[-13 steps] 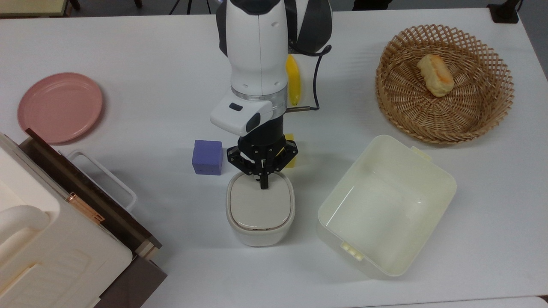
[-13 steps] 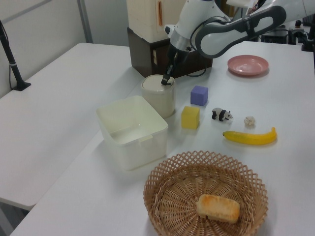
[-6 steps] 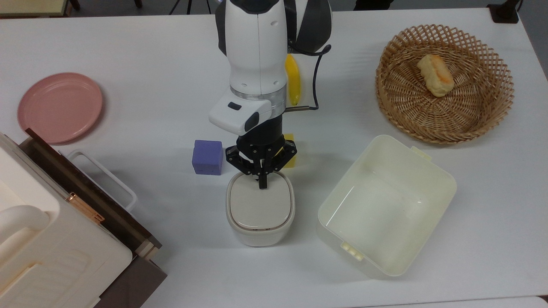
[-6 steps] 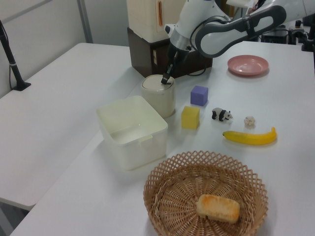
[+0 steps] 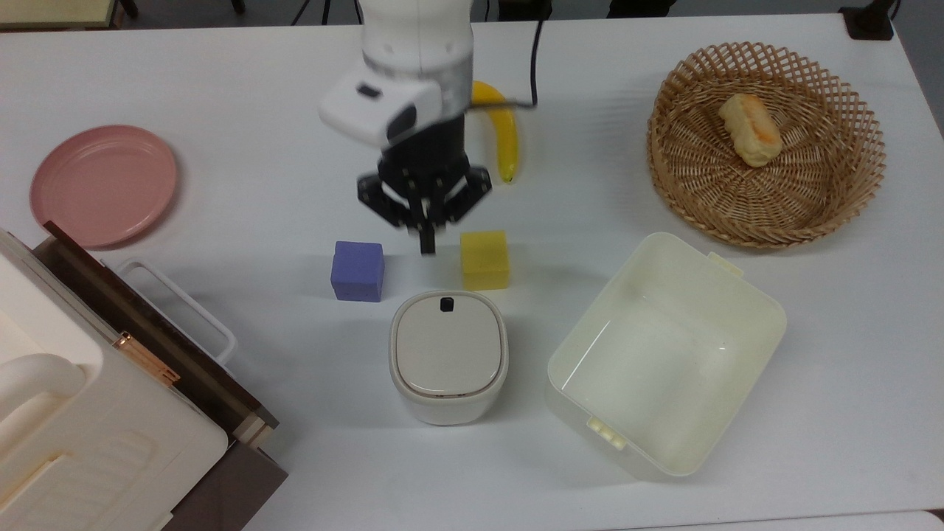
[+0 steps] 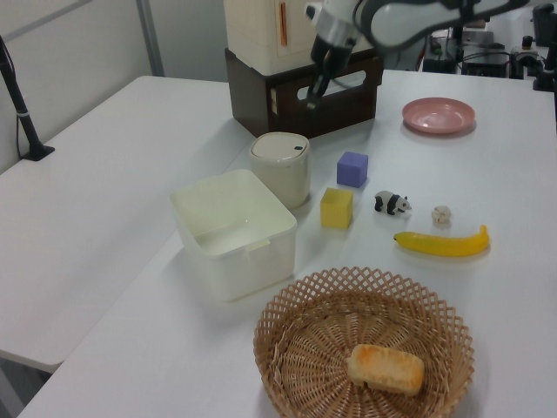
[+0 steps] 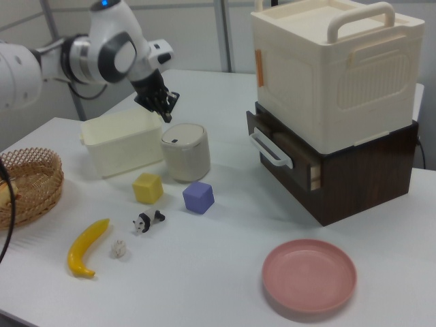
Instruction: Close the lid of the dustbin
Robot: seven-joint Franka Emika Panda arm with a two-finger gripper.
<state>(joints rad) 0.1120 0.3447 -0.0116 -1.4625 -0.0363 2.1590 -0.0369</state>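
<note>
White tabletop (image 5: 221, 88) first: your small cream-white plastic dustbin (image 5: 448, 402) sits nearest, its flat beige-grey lid (image 5: 448, 348) lying flush — closing looks done. Beyond and above it, the two-finger gripper (image 5: 426, 247) hangs clear, fingers pressed together, empty.

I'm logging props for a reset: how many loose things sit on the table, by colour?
Yellow: 2, banana, yellow cube
Purple: 1, purple cube
Pink: 1, plate
Cream: 2, dustbin, tub
Tan: 2, basket, bread roll
Black and white: 1, panda figurine
White: 1, small toy
Total: 10

Bright even overhead light, soft shadows, slight motion blur
</note>
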